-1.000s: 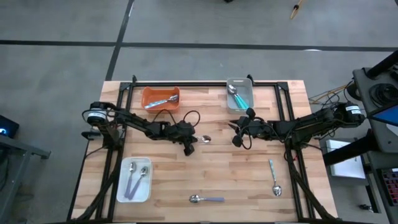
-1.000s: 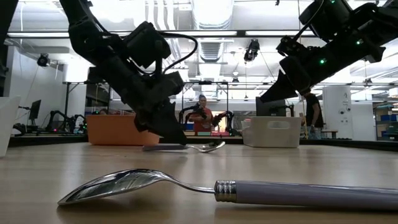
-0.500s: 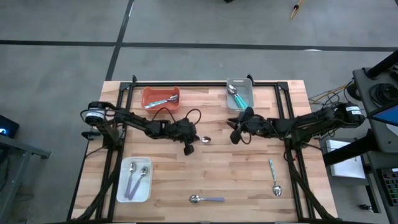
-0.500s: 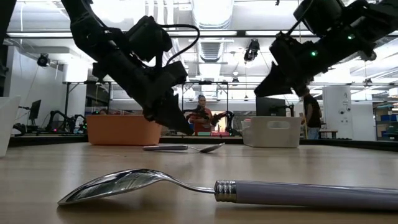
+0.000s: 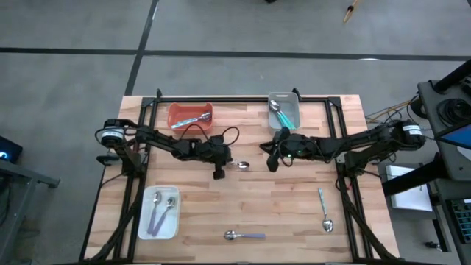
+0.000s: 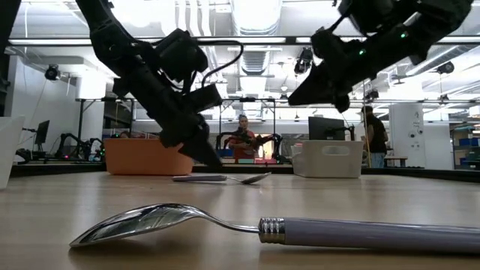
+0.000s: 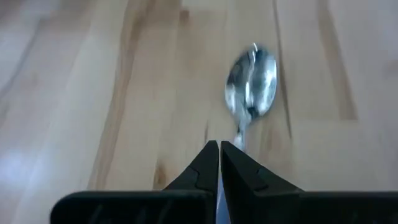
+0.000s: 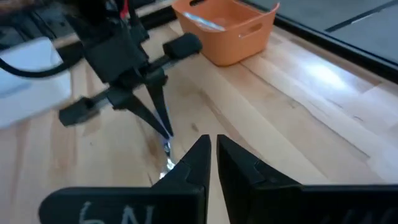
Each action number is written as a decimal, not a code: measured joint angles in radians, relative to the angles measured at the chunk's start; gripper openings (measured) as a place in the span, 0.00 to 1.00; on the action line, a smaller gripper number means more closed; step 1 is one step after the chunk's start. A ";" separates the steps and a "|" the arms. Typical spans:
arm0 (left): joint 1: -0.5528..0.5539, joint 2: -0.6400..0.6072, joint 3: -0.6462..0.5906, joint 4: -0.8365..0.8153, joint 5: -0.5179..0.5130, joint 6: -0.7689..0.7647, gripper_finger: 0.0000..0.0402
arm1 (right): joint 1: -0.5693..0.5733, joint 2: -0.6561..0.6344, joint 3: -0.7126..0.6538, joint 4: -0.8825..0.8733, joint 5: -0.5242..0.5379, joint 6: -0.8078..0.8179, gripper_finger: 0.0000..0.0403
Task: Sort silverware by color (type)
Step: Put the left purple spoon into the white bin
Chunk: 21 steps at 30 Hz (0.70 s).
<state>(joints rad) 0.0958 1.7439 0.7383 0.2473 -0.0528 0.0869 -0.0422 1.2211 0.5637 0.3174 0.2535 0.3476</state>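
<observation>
A spoon point(image 5: 240, 165) with a shiny bowl point(image 7: 250, 84) and a pale handle lies flat on the wooden table near its middle. My left gripper point(image 5: 219, 174) is shut and slants down over the handle end. In the low view its tips point(image 6: 216, 162) stand a little above the spoon point(image 6: 225, 178). My right gripper point(image 5: 270, 162) hangs shut and empty above the table just right of the spoon, pointing at it point(image 8: 212, 146). A lavender-handled spoon point(image 5: 245, 235) lies near the front edge and a teal-handled one point(image 5: 324, 210) at the front right.
An orange tray point(image 5: 191, 115) at the back left holds a pale spoon. A grey tray point(image 5: 283, 110) at the back right holds teal spoons. A white tray point(image 5: 160, 212) at the front left holds lavender spoons. Dark frame rails run along both sides.
My right gripper has risen and gone toward the table's left, closer to the middle spoon, and its fingers have drawn shut. My left gripper has rolled about its own line and its tips have come up slightly off the spoon, which has stayed on the table.
</observation>
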 joint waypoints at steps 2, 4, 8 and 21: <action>0.001 0.000 -0.001 -0.038 0.000 0.001 0.00 | 0.000 0.047 0.019 0.002 0.000 -0.011 0.04; 0.000 -0.002 0.000 -0.061 0.000 0.000 0.00 | 0.000 0.100 0.043 0.002 -0.004 -0.024 0.03; -0.001 -0.005 -0.002 -0.083 0.000 -0.011 0.00 | 0.000 0.217 0.100 0.002 -0.079 -0.058 0.03; -0.007 -0.012 0.000 -0.135 0.036 -0.271 0.00 | 0.000 0.506 0.276 -0.028 -0.367 -0.189 0.03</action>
<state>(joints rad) 0.0885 1.7321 0.7380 0.1125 -0.0170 -0.1844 -0.0418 1.7269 0.8398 0.2893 -0.1135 0.1584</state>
